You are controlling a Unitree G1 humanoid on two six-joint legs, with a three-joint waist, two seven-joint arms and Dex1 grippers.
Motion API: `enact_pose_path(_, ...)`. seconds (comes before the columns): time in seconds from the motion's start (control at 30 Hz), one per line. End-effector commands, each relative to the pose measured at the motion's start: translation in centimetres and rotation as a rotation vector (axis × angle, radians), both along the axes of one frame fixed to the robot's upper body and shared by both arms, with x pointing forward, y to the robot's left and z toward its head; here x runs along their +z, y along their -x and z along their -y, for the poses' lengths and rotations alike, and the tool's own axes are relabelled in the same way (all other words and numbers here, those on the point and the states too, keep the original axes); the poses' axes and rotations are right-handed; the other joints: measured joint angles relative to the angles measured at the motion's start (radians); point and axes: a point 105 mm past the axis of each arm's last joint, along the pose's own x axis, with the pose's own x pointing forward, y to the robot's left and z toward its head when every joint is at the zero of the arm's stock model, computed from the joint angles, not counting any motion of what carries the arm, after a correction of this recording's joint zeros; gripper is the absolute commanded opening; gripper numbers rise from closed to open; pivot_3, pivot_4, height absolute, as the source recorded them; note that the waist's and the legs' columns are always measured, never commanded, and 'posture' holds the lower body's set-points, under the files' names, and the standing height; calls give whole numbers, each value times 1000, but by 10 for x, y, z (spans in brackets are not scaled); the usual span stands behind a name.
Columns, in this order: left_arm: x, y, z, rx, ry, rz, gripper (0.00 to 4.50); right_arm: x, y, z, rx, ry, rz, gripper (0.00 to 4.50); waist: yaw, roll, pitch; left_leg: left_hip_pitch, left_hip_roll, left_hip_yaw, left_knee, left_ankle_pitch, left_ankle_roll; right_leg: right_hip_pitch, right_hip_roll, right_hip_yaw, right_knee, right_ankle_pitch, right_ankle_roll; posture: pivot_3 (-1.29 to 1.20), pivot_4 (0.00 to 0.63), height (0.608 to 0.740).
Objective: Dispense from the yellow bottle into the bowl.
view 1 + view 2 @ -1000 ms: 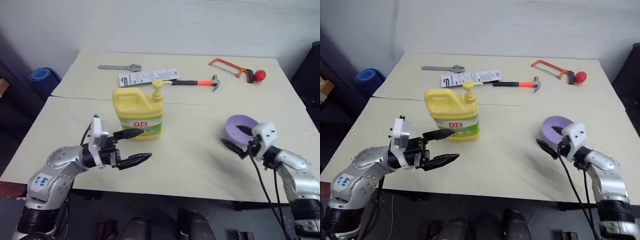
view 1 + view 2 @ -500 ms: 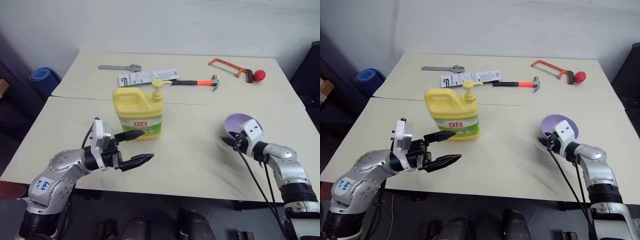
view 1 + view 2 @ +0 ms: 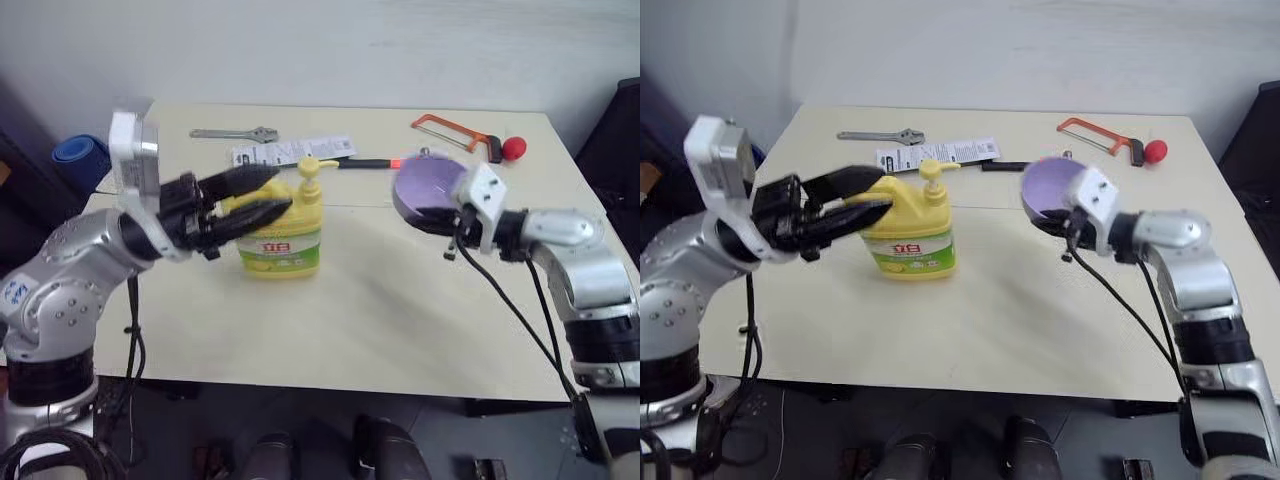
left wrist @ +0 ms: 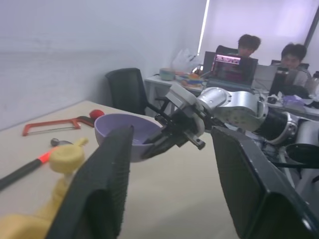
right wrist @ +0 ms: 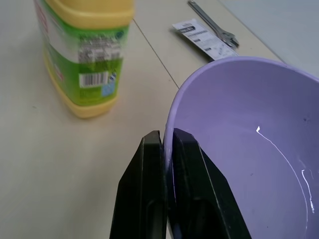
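The left hand hangs in the air with its fingers apart, in front of the handle side of the yellow bottle, gripping nothing. The bottle stands upright on the worktop. To its right, the right hand is clamped on the rim of the lavender bowl, holding it tilted above the worktop, clear of the bottle.

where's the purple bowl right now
In the left eye view the bowl is off the table, held by its rim in the right gripper, to the right of the yellow bottle.
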Motion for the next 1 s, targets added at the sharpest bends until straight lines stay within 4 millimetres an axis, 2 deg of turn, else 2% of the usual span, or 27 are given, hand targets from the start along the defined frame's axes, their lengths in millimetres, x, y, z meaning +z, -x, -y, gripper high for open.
enact_pose_path(0.03,6,-16,8,25,-49,36,1427,12,3,-15,62,26,-9,0,5,0,0,0,0,0,0,0,0,0,0,0,-1,0,0,0,150,740)
enact_pose_path(0.17,15,-39,27,24,-81,78,131,16,0,-32,127,40,-32,0,5,0,0,-5,-1,1,0,0,1,-1,1,-4,-5,1,2,0,150,740)
enact_pose_path(0.2,16,-46,30,40,-86,85,22,16,1,-36,148,43,-36,0,4,0,0,-6,-1,1,0,0,1,-2,1,-5,-6,2,3,0,150,740)
enact_pose_path(0.37,10,-72,37,108,-141,84,22,19,1,-48,195,42,-40,0,2,-1,0,-19,-5,4,0,1,2,-16,2,-7,-5,3,5,0,150,740)
enact_pose_path(0.47,0,-76,42,99,-182,79,22,23,0,-52,209,39,-27,0,-2,-1,0,-20,-5,7,0,1,2,-17,3,-8,-6,3,5,0,150,740)
enact_pose_path(0.73,-10,-80,53,99,-195,57,22,30,3,-59,233,47,10,0,2,-1,0,-19,-3,8,5,2,3,-16,0,-7,0,3,5,0,150,740)
enact_pose_path(1.0,-31,-87,53,135,-264,-38,22,36,7,-63,248,50,32,0,1,-1,0,-19,-2,4,13,2,3,-16,0,-4,7,4,5,0,150,740)
